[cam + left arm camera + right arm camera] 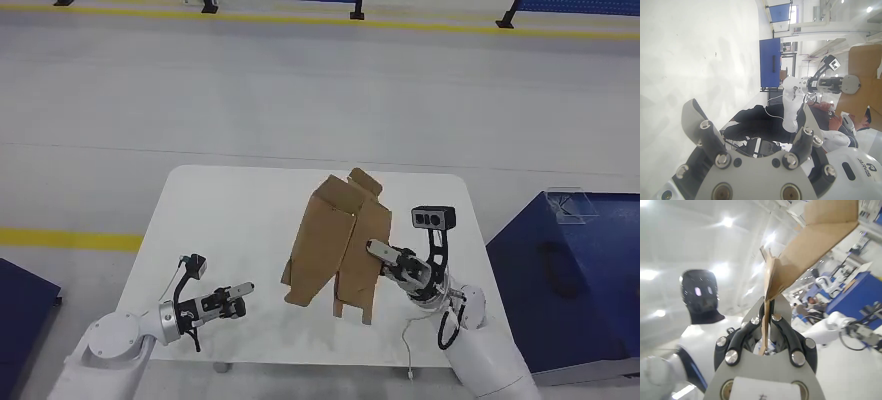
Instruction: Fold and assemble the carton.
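We log the carton (335, 245) held up over the middle of the table (215, 215), partly opened, not squared, flaps loose. The right gripper (767, 306) pinches one panel edge. The left gripper (748, 111) is spread wide, empty, well apart from it. We judge assembly barely begun: flaps unfolded.

Looks like a big robotics lab hall with an industrial floor.
Shows in the wide pale floor round the white table (230, 210), marked with yellow stripes (70, 239) left of it and far beyond it; a blue cabinet (580, 290) just right of the table; blue screens on stands (580, 6) well beyond it; bright ceiling lights (728, 221) overhead; another white robot (826, 284) among blue partitions, well apart from the table.
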Robot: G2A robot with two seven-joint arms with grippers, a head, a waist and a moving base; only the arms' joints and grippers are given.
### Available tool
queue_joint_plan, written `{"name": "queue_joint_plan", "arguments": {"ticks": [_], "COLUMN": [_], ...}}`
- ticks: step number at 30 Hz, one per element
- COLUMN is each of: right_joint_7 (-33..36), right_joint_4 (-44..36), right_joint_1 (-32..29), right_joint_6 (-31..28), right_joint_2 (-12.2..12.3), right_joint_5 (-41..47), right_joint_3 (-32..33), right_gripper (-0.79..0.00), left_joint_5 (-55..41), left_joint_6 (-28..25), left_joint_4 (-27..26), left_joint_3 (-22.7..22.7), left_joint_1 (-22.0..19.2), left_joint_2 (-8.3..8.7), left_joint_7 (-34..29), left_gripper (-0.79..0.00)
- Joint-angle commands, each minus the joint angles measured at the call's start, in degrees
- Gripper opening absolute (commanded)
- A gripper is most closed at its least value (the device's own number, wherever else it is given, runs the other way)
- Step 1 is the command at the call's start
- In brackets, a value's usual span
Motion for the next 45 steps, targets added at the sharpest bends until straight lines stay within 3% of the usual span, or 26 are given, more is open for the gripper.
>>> {"name": "queue_joint_plan", "arguments": {"ticks": [1,4,8,20,23,26,29,32,37,40,45], "right_joint_7": [-5.0,-11.7,-19.0,-20.1,-22.8,-32.2,-44.6,-61.9,-88.0,-100.8,-110.2], "right_joint_4": [-0.6,-0.7,-1.7,-1.8,-7.3,-10.9,-14.9,-19.5,-24.8,-25.0,-25.7], "right_joint_1": [-0.3,-0.9,-1.5,-1.7,-1.2,-0.8,0.3,-0.6,-2.4,-3.3,-3.8], "right_joint_6": [-5.9,-11.6,-11.6,-11.6,-11.6,-11.6,-11.6,-10.3,-0.4,6.4,15.9], "right_joint_2": [-0.1,-0.4,-1.5,-1.6,-1.6,-2.1,-3.1,-4.2,-4.1,-3.0,-1.5], "right_joint_5": [-10.2,-24.9,-36.9,-38.3,-45.4,-59.0,-83.7,-106.8,-142.5,-159.5,-176.8], "right_joint_3": [1.0,2.4,3.0,2.8,5.8,11.7,16.7,17.6,14.7,13.1,12.8], "right_gripper": [-0.785,-0.785,-0.785,-0.785,-0.785,-0.785,-0.785,-0.785,-0.785,-0.785,-0.785], "left_joint_5": [0.0,0.0,0.0,0.0,0.0,0.0,0.0,0.0,0.0,0.0,0.0], "left_joint_6": [0.0,0.0,0.0,0.0,0.0,0.0,0.0,0.0,0.0,0.0,0.0], "left_joint_4": [0.0,0.0,0.0,0.0,0.0,0.0,0.0,0.0,0.0,0.0,0.0], "left_joint_3": [0.0,0.0,0.0,0.0,0.0,0.0,0.0,0.0,0.0,0.0,0.0], "left_joint_1": [0.0,0.0,0.0,0.0,0.0,0.0,0.0,0.0,0.0,0.0,0.0], "left_joint_2": [0.0,0.0,0.0,0.0,0.0,0.0,0.0,0.0,0.0,0.0,0.0], "left_joint_7": [0.0,0.0,0.0,0.0,0.0,0.0,0.0,0.0,0.0,0.0,0.0], "left_gripper": [0.0,0.0,0.0,0.0,0.0,0.0,0.0,0.0,0.0,0.0,0.0]}}
